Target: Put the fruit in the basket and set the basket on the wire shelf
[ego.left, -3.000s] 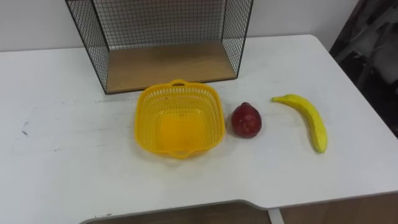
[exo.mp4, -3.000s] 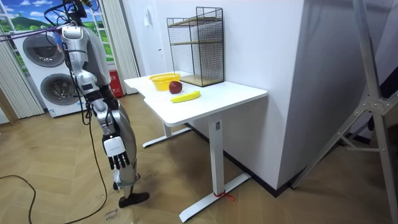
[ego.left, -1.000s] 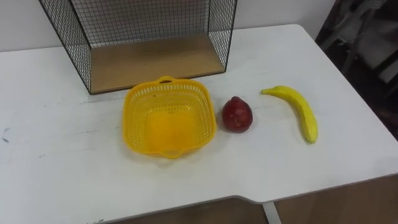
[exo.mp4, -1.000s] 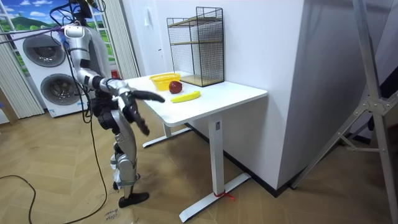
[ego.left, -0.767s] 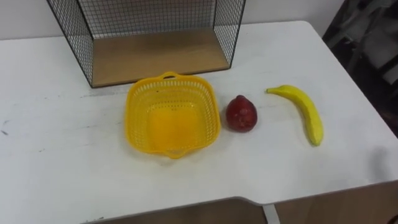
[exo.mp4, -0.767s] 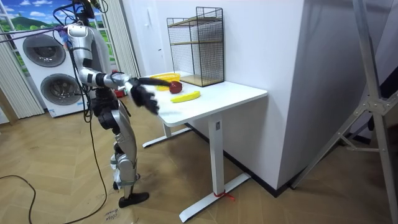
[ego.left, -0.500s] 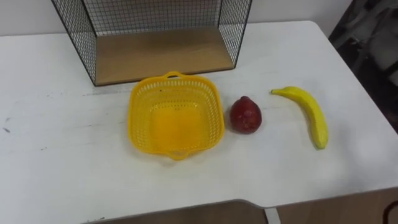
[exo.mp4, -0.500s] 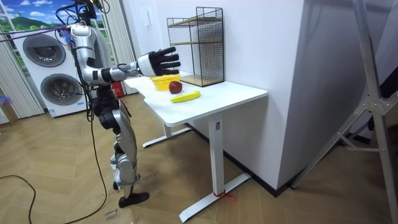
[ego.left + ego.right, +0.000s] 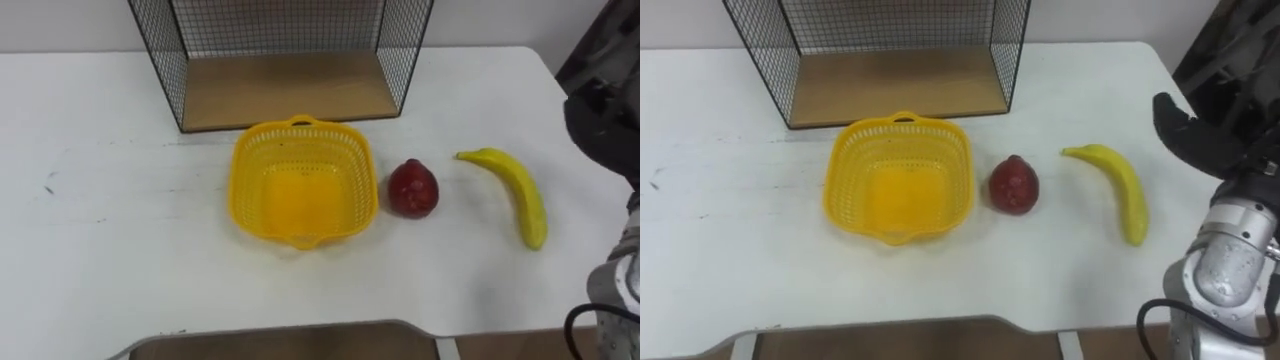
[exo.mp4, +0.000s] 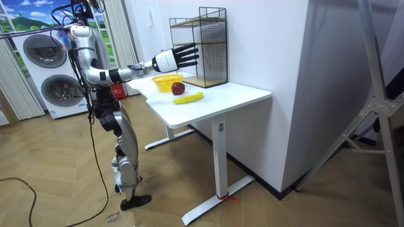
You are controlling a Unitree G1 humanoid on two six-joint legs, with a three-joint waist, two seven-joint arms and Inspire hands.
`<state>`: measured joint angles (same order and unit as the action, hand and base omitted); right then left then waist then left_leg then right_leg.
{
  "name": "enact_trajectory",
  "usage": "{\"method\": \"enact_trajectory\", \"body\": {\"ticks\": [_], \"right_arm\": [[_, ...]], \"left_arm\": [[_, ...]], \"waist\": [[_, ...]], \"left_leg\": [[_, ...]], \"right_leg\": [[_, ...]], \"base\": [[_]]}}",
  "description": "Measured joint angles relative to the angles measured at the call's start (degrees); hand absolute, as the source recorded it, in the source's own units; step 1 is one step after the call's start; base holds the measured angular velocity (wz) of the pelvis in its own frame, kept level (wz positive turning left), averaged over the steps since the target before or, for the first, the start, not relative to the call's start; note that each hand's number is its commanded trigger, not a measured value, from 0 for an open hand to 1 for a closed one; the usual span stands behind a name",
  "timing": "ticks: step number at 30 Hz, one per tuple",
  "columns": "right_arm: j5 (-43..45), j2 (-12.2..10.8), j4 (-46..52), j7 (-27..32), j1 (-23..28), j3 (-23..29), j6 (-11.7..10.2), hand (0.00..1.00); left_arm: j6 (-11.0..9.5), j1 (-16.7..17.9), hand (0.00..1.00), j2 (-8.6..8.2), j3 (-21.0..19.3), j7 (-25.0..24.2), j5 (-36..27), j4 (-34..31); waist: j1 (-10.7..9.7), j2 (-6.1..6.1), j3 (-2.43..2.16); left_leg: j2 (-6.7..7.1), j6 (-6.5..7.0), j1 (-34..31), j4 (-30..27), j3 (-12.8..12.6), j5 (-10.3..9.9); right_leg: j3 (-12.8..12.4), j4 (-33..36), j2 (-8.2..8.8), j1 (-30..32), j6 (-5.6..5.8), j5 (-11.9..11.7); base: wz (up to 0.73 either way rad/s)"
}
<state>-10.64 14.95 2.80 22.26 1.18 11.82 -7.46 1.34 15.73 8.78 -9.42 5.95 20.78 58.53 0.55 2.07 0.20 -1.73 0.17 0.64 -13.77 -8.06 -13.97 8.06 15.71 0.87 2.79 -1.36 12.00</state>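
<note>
My right hand point(image 10: 177, 58) is raised over the near right part of the white table point(image 9: 120, 230), fingers straight and spread wide, palm facing left, holding nothing and touching nothing. In the eye views its dark fingers enter from the right edge, above and beyond the table's right border, clear of all the fruit. The banana point(image 9: 515, 193) lies nearest that border, stem end pointing toward the red fruit point(image 9: 413, 189), its body running toward the front edge; bare table surrounds it on every side. The red fruit sits just beside the right rim of the yellow basket point(image 9: 250, 190), with a narrow gap between them. The basket is empty and upright, standing at mid-table, its far handle near the open front of the wire shelf point(image 9: 290, 88) but not touching it. The shelf stands at the back against the wall, its mesh sides flanking a bare wooden floor – the front face is open. To the left of the basket lies a wide stretch of bare tabletop. The front edge has a shallow recess below the basket. I stand at that front edge, near its middle.
</note>
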Motion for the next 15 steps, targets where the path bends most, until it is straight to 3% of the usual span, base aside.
{"method": "enact_trajectory", "body": {"ticks": [15], "right_arm": [[1.3, 0.1, 0.0, -7.8, 0.2, -4.5, 0.0, 0.0]], "left_arm": [[-0.2, -0.5, 0.0, 0.67, 3.0, -0.2, 0.1, 0.0]], "waist": [[-0.1, 1.27, -0.17]], "left_leg": [[-0.07, 0.01, 0.0, 0.3, 0.3, 0.0]], "right_leg": [[1.2, -0.9, 0.0, -0.8, 0.09, -0.3]], "base": [[0.01]]}}
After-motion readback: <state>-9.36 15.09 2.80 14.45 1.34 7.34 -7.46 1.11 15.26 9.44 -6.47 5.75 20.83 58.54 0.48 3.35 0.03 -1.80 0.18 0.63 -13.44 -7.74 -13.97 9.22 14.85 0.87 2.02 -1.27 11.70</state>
